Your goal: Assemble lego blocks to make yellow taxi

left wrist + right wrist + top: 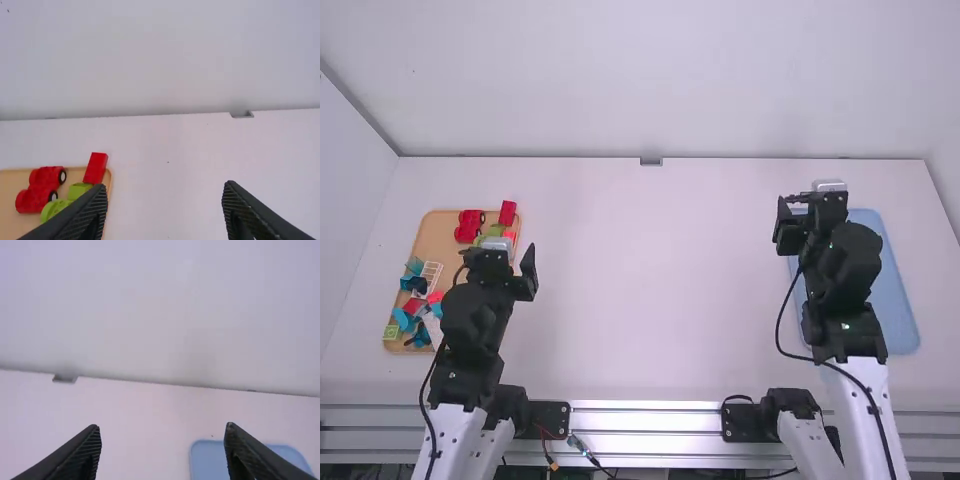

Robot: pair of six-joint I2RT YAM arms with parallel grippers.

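My left gripper (500, 262) is over the right side of the wooden tray at the left of the high view, its fingers spread and holding nothing; in the left wrist view the same gripper (165, 210) stands open. Red wheeled blocks (469, 225), a red brick (508, 213) and green pieces (80, 191) lie at the tray's far end. Blue, red and white pieces (433, 275) fill its nearer part, partly hidden by the arm. My right gripper (810, 205) is above the blue tray's far edge, and in the right wrist view this gripper (162, 452) is open and unloaded.
The wooden tray (442, 221) has low rims. On the right lies the blue tray (898, 290), partly covered by the right arm. A wide stretch of bare white table (650, 290) separates the arms, and a wall (650, 90) rises behind it.
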